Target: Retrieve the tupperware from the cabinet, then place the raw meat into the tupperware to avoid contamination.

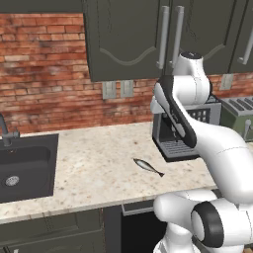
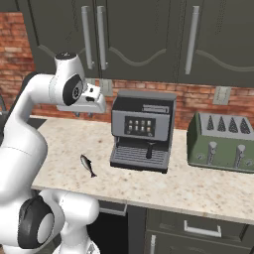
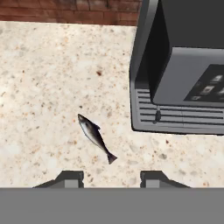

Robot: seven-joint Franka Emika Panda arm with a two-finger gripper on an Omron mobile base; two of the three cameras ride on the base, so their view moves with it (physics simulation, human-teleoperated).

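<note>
The raw meat, a small silvery fish (image 3: 96,136), lies flat on the speckled counter, head to the upper left in the hand view. It also shows in the base views as the fish (image 1: 148,167) (image 2: 88,165), just left of the coffee machine. My gripper (image 3: 111,179) hangs well above the counter, looking down, open, with nothing between its fingertips (image 3: 70,178). The fish lies just ahead of them. The cabinet (image 1: 128,39) (image 2: 144,34) above the counter has its doors shut. The tupperware is out of view.
A grey coffee machine (image 2: 141,129) (image 3: 183,74) stands right of the fish, and a green toaster (image 2: 223,141) stands further right. A dark sink (image 1: 24,168) is set into the counter at the left. Bare counter (image 1: 99,158) lies between sink and fish.
</note>
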